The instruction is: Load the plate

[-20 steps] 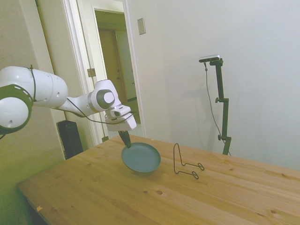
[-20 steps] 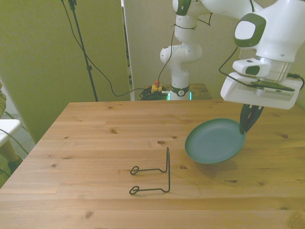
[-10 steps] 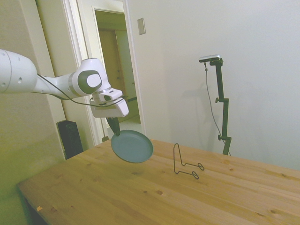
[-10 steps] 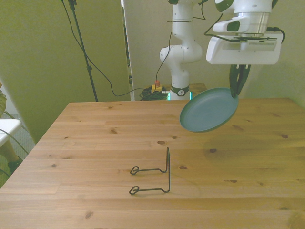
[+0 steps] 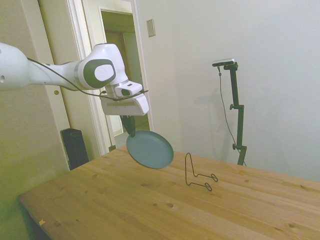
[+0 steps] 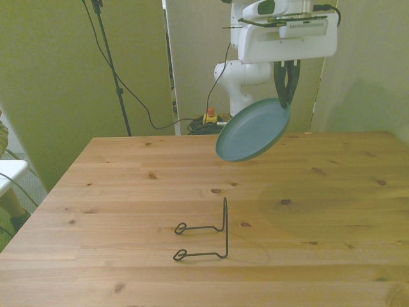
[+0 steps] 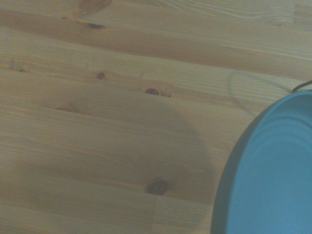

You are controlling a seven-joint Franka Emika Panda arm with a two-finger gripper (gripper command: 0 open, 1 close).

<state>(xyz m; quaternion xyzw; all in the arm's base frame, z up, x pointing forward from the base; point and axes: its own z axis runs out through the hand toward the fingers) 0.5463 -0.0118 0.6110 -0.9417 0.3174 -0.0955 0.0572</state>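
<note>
One plate (image 5: 150, 149) hangs in the air above the wooden worktop (image 5: 150, 205), and it is the only plate in sight. It is round, shallow and teal blue-grey, and it is tilted steeply, its hollow face turned partly outward in both the side view and the front view (image 6: 252, 130). The single gripper (image 6: 285, 99) holds it by the upper part of its rim: the dark jaws come down from the white wrist block and are clamped on the rim's edge, one on each face of the plate, with the rest of the plate hanging below them. In the side view the gripper (image 5: 130, 131) meets the rim at the plate's upper left. The plate touches nothing else and is well clear of the worktop. One thin black wire stand (image 6: 204, 235) rests on the worktop, nearer the camera in the front view and toward the front view's left of the plate; it has an upright loop and two prongs lying flat that end in small curls. In the side view the same stand (image 5: 198, 172) sits just to the right of the plate's lower edge, apart from it. The wrist view shows a curved part of the plate (image 7: 273, 175) over bare wood planks (image 7: 107, 122) with several dark knots, and a soft round shadow lying on the wood beside the rim.
</note>
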